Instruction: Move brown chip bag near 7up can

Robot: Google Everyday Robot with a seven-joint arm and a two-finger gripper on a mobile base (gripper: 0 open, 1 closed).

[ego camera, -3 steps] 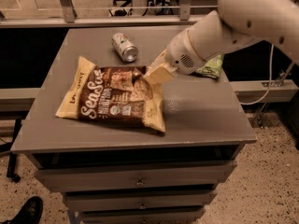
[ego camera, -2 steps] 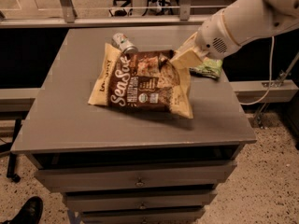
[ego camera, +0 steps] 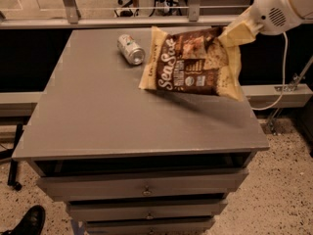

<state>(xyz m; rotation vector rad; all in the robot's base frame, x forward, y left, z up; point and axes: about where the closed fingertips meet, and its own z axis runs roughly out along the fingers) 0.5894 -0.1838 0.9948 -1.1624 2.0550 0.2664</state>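
The brown chip bag [ego camera: 193, 62] is dark brown with cream ends and white script lettering. It hangs tilted above the right rear part of the grey cabinet top [ego camera: 107, 111], its left end close to the surface. My gripper [ego camera: 234, 33] is shut on the bag's upper right corner and holds it up. The 7up can [ego camera: 130, 48] lies on its side at the back of the top, just left of the bag, shiny end toward me. The smaller green bag is hidden behind the brown bag.
The cabinet has drawers [ego camera: 144, 190] below its front edge. A metal rail [ego camera: 122, 21] runs behind the top. A cable [ego camera: 279, 82] hangs at the right. A black shoe [ego camera: 27, 223] shows on the floor at lower left.
The gripper has lifted the brown chip bag off the middle of the top and carried it back and to the right, up beside the can.
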